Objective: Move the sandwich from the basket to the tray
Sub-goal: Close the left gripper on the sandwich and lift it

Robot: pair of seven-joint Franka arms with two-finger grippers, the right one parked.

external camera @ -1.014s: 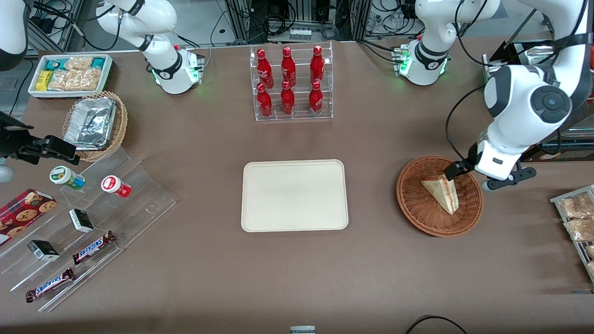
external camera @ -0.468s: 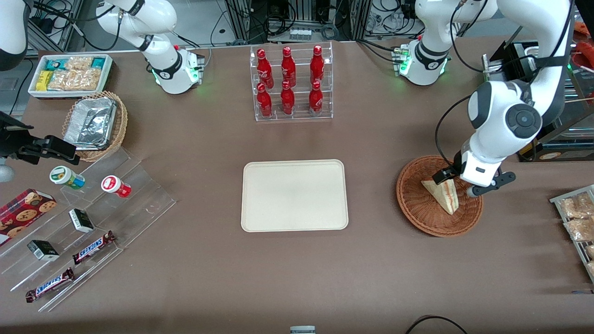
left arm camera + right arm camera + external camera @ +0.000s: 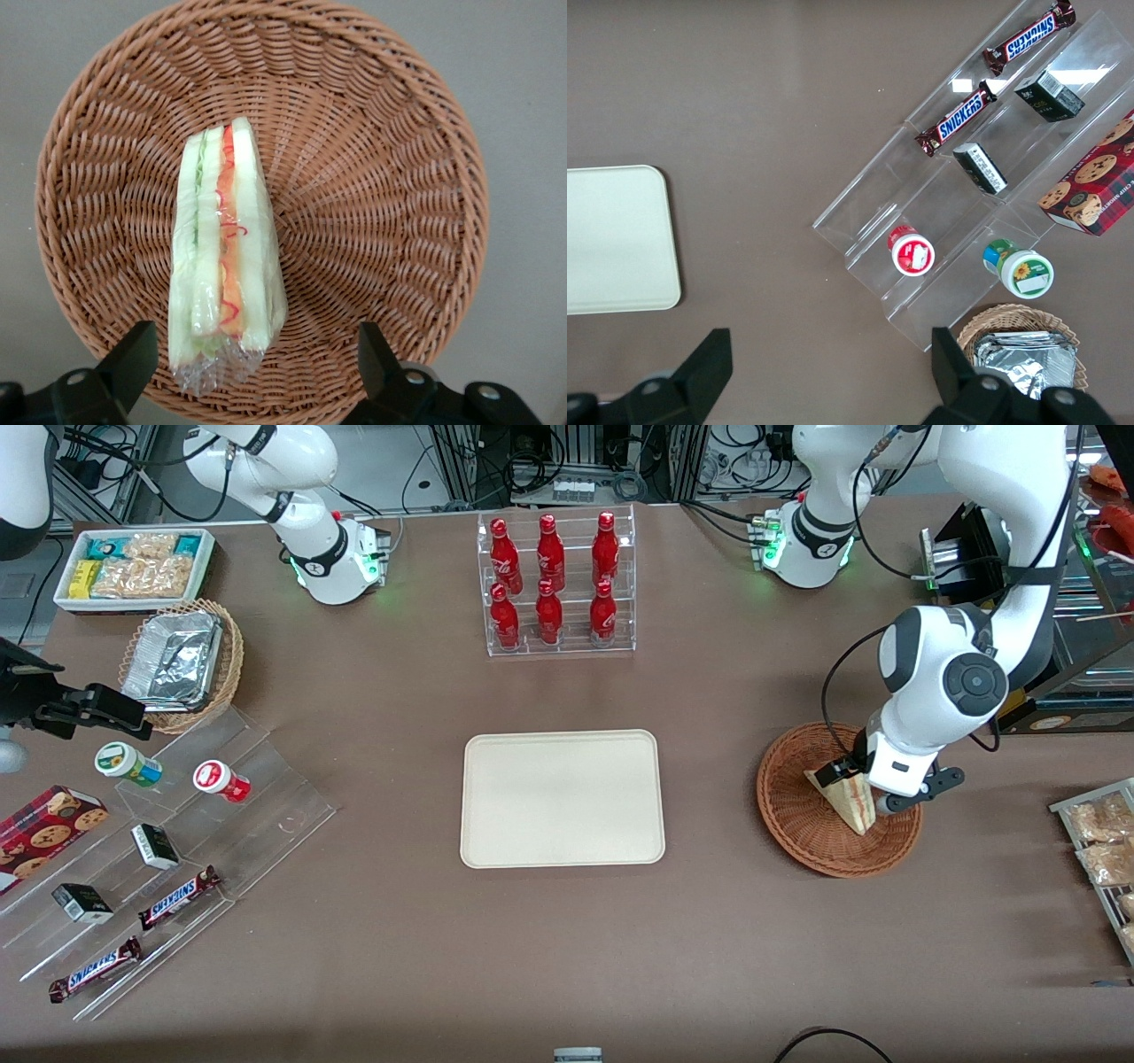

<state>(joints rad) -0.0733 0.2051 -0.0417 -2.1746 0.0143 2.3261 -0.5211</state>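
One sandwich (image 3: 226,257) lies in the basket (image 3: 399,177), and everything else I describe is placed from that basket. The sandwich is a wrapped triangular wedge resting on its side against the woven floor, slightly off the bowl's middle, with its red and green filling stripes facing up toward my wrist camera. My gripper (image 3: 252,354) hangs directly above the basket with its two fingers spread wide and nothing between them. One fingertip (image 3: 133,350) sits to one side of the wedge's wide end and the other sits well off on the opposite flank, so the sandwich falls inside the gap. I judge I am held this way so that a straight descent would let the fingers close across the bread faces rather than across the soft filling edge. The wrap looks slippery and the bread soft, so a gentle squeeze seems wise. The tray (image 3: 562,798) lies flat on the table, well apart from the basket, toward the parked arm's end, bare and ready to receive the wedge.
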